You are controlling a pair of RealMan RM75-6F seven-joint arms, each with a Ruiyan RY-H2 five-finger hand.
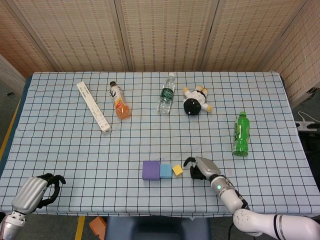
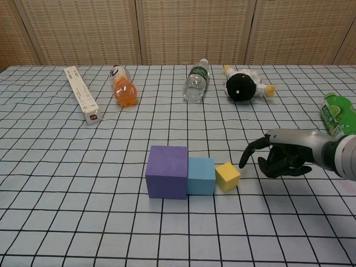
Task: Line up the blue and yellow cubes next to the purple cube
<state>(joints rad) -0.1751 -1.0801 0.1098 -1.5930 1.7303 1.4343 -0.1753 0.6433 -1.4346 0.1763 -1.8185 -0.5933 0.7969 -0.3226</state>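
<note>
Checked tablecloth point(image 2: 83, 183) carries the large purple foam cube point(image 2: 166, 172) with the smaller blue cube point(image 2: 201, 176) flush against it. Small yellow cube point(image 2: 227, 176) touches blue but sits skewed; squaring appears outstanding. Right hand point(image 2: 281, 158) empty, fingers loosely curled, just beside; left hand point(image 1: 42, 190) curled, empty.

The surface point(image 1: 60, 130) wears a pale blue-white cloth ruled with a black grid. On it the purple cube point(image 2: 167, 171) is a deep violet, the blue cube point(image 2: 201, 176) at its 3 o'clock a light sky blue, and the yellow cube point(image 2: 227, 176) a warm mustard yellow. The right hand point(image 2: 282, 158) has a silver-grey back and black fingers point(image 2: 248, 154); the left hand point(image 1: 37, 191) shows the same silver and black. Toward 12 o'clock lie a white box point(image 1: 93, 106) with small dark print, an orange bottle point(image 1: 119, 101) with a black cap, a clear bottle point(image 1: 166, 94) with a green label, and a black, white and yellow plush toy point(image 1: 195, 100). At 3 o'clock is a bright green bottle point(image 1: 241, 133). Behind stands a tan woven screen point(image 1: 160, 30).
</note>
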